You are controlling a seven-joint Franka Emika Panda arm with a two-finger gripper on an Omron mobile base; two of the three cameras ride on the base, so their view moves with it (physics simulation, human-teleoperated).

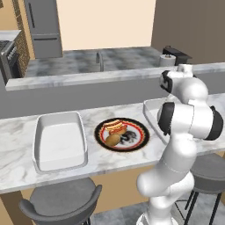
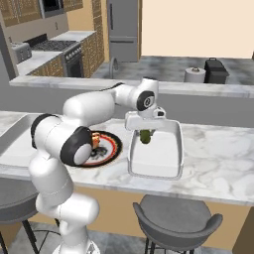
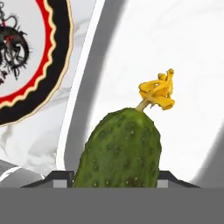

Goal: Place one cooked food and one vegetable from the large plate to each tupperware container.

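Hand view: bumpy green cucumber (image 3: 119, 151) with yellow blossom, pinched between the end effector (image 3: 115, 178) fingertips, hanging above the white interior of the right tupperware container (image 2: 174, 149), evidently carried there as its vegetable. Just beside that tray, the large plate (image 1: 143, 132) on the marble desk (image 1: 17, 132), with hot dog (image 1: 115, 126) and potato (image 1: 113, 140) left for later picks. Beyond the plate, second tupperware container (image 1: 59, 140), nothing in it.
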